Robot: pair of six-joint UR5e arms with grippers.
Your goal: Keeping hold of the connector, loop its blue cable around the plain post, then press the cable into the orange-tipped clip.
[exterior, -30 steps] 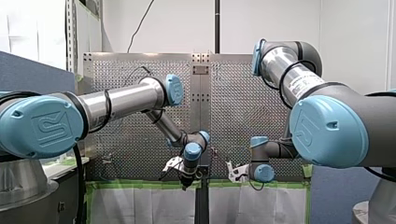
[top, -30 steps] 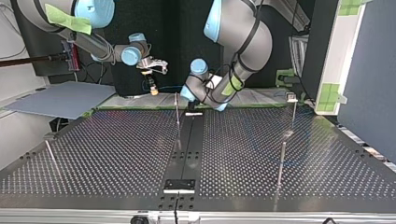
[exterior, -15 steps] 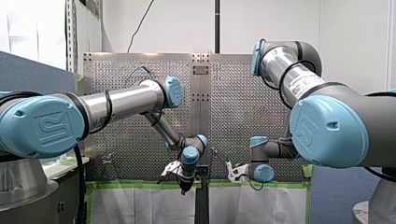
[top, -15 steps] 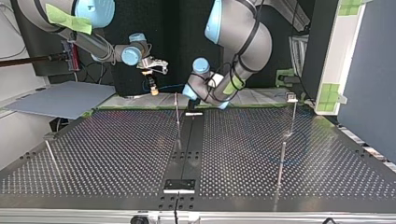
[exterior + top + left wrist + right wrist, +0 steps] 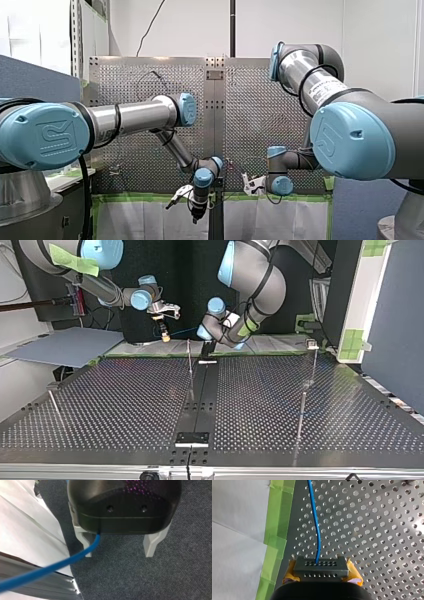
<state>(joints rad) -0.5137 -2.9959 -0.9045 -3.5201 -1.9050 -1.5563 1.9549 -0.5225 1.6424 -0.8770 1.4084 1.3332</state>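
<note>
Right gripper (image 5: 322, 573): yellow pads clamped on dark connector (image 5: 320, 565), blue cable (image 5: 315, 522) leading off over perforated table (image 5: 374, 530). Left gripper (image 5: 118, 551): fingers spread wide, gripping nothing

The perforated table (image 5: 115, 400) bears thin upright posts (image 5: 190, 370) and a black middle strip (image 5: 204, 390).

— The connector (image 5: 320, 566)?
— A dark block with two rows of small holes, clamped between my right tool's (image 5: 322, 574) yellow pads.
— And the cable (image 5: 315, 525)?
— Thin and blue. It leaves the connector's face and runs ahead over the perforated desk (image 5: 374, 530). It also passes one finger of my left tool (image 5: 117, 553), whose fingers stand wide apart.
— The post (image 5: 190, 365)?
— Thin, upright, at the top view's middle.
</note>
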